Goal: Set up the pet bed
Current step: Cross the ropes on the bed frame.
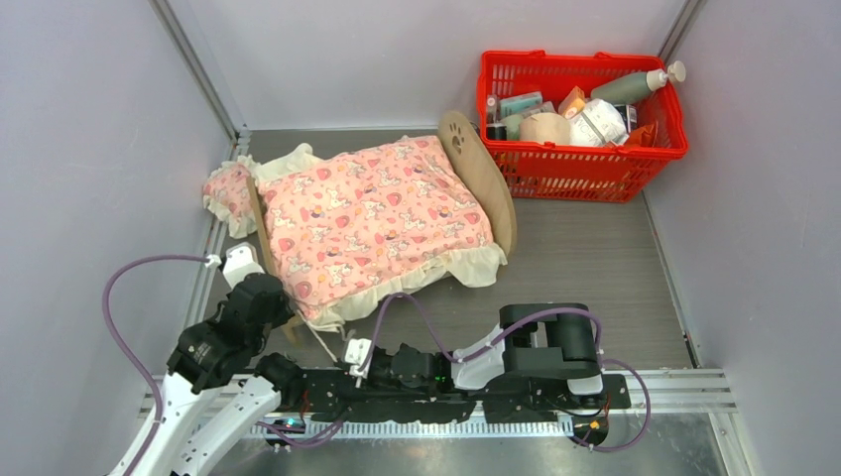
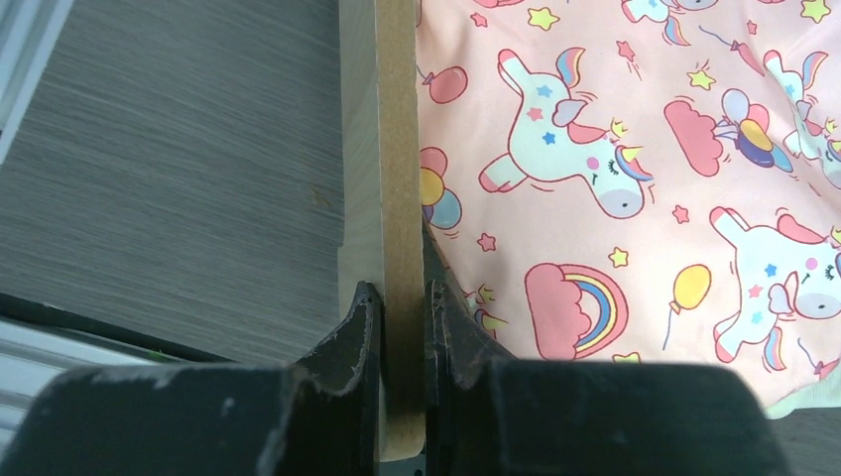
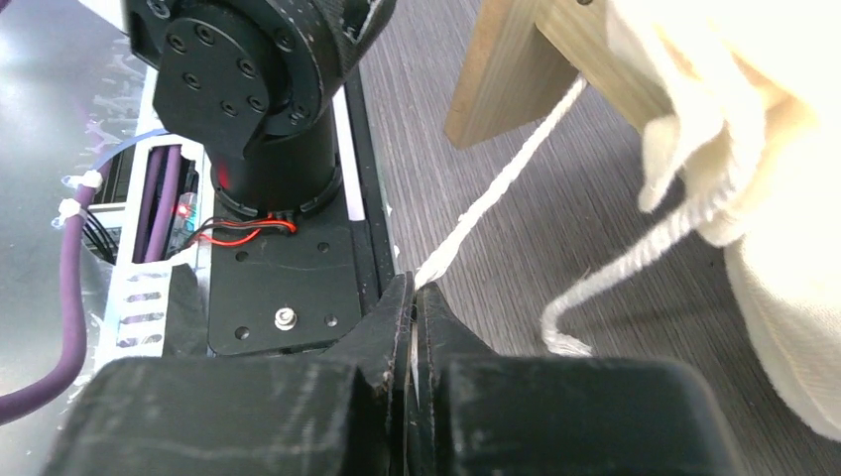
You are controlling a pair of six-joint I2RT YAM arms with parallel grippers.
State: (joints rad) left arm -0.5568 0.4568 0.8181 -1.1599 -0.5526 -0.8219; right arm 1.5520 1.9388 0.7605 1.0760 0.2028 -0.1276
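**Pet bed mid-table, both arms gripping at its near end**

The pet bed sits at the middle of the table, lying on a diagonal. Its arched headboard, with the paw-print cutout, stands at the bed's 2 o'clock end. A pink patterned blanket with a cream frill covers the whole top of the bed and spills over the side facing 5 o'clock. A small pink frilled pillow lies at the bed's 9 o'clock end, wholly off the frame.

At the bed's 7 o'clock corner the left fingers are clamped on the edge of a thin plywood board of the frame, one finger on each face, with the blanket just beside it.

At the bed's 6 o'clock side, low over the table, the right fingers are pressed together on a white cord. The cord runs taut up toward a wooden leg of the frame and the cream frill. Where it is fastened cannot be made out.

A red basket full of bottles and packets stands at the table's 1 o'clock corner, near the headboard but apart from it.
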